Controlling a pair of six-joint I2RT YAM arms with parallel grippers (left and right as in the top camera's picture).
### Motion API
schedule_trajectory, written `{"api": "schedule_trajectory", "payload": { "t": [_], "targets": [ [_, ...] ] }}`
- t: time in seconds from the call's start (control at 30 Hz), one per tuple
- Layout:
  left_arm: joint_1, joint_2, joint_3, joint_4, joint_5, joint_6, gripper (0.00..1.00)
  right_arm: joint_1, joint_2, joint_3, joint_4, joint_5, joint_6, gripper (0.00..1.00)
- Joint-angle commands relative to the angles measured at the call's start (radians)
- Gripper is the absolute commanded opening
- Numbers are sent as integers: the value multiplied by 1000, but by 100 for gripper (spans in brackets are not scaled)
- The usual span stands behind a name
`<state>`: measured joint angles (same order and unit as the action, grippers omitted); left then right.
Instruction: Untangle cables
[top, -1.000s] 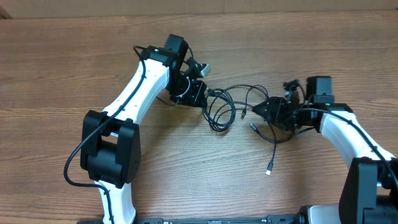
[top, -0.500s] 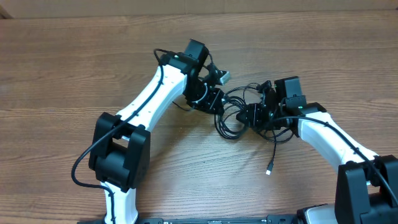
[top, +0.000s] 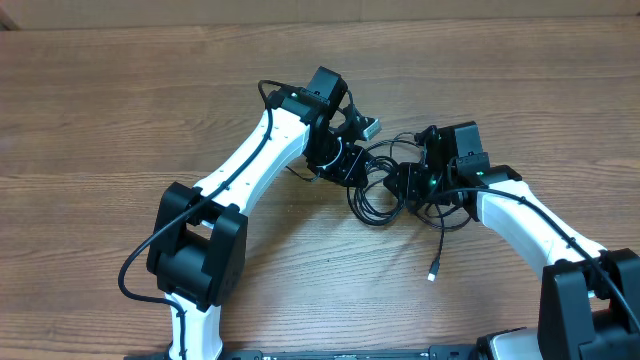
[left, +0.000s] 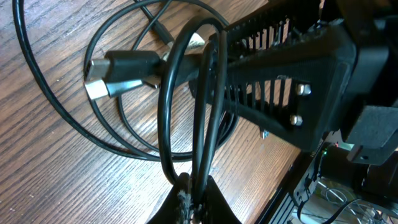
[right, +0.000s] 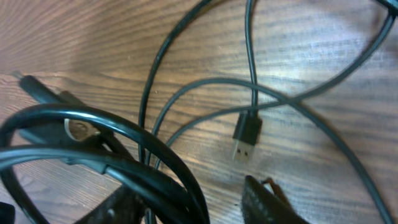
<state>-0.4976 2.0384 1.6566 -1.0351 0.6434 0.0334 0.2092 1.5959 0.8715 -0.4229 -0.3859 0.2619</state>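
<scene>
Cables (top: 375, 203) on table (top: 100, 100); left end effector (left: 194, 198) clamps them; right end effector (right: 194, 202) apart.

Brown wood-grain table (top: 90, 110) fills the overhead view, grain running left to right. Paler strip (top: 300, 8) past its far edge. Even light.

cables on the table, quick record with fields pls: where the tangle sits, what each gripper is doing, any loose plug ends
tangle: cables bunched in loops on the wooden table, between the two grippers
left: left gripper shut on a few cable strands
right: right gripper jaws apart, loops bunched against one side
plug ends: plug lying flat on the wood; loose end trailing away from the tangle, toward the robot's side
untangled: not yet
</scene>
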Motion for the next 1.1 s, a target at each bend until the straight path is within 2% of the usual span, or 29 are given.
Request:
{"api": "schedule_trajectory", "payload": {
  "t": [0.0,0.13,0.3,0.43,0.6,0.87,0.97,1.07],
  "targets": [
    [-3,-17,3,1,3,4,4,-4,3,21,26,11,-1,39],
    [-3,-17,3,3,0,5,4,-4,3,21,35,10,-1,22],
    [-3,-17,3,20,-105,-24,4,-4,3,21,-7,-95,-3,15],
    [-2,-17,3,42,-232,-69,4,-5,2,21,-32,-297,-59,13],
    [1,-17,3,59,-270,-86,4,-35,-2,21,-34,-538,-89,13],
    [1,-17,3,68,-270,-86,5,-65,-2,21,-35,-657,-89,13],
    [1,-17,3,69,-270,-86,17,-65,-2,21,-35,-673,-89,12],
    [1,-17,3,71,-269,-86,20,-65,-2,21,-35,-668,-89,11]
  ]
}}
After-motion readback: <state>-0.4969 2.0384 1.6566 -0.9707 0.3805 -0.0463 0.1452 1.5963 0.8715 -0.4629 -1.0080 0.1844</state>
